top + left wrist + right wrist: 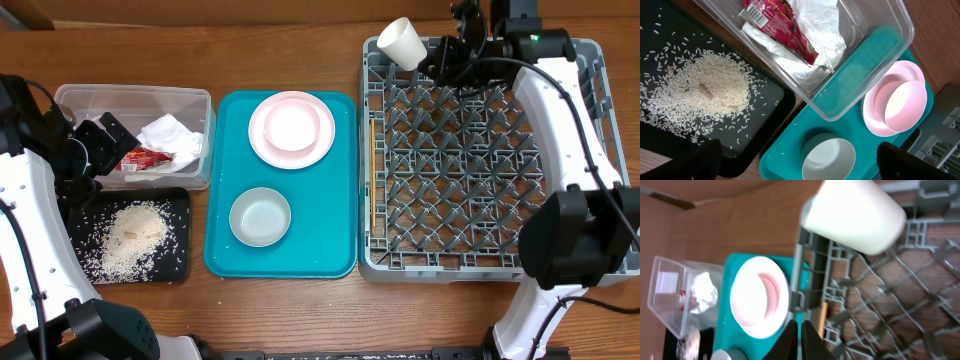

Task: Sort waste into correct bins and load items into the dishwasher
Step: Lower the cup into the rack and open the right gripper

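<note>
Three kinds of waste look sorted: napkin (172,135) and wrapper (145,158) lie in the tub (130,92), left of the teal tray (330,220), and rice (130,235) lies on the black tray (178,205), also left. We judge loading has only begun. The chopsticks (372,170) lie along the rack (450,200) edge, right of the teal tray, and the cup (402,42) leans on the rack's far corner beside it. The plate (262,145), white bowl (292,122) and green bowl (260,215) sit on the teal tray, unloaded. The left gripper (100,138) is wide open and empty; the right gripper (801,325) has its fingers almost together, gripping nothing.

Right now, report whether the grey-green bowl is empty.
Empty: the grey-green bowl sits upright on the teal tray, its inside bare.
</note>
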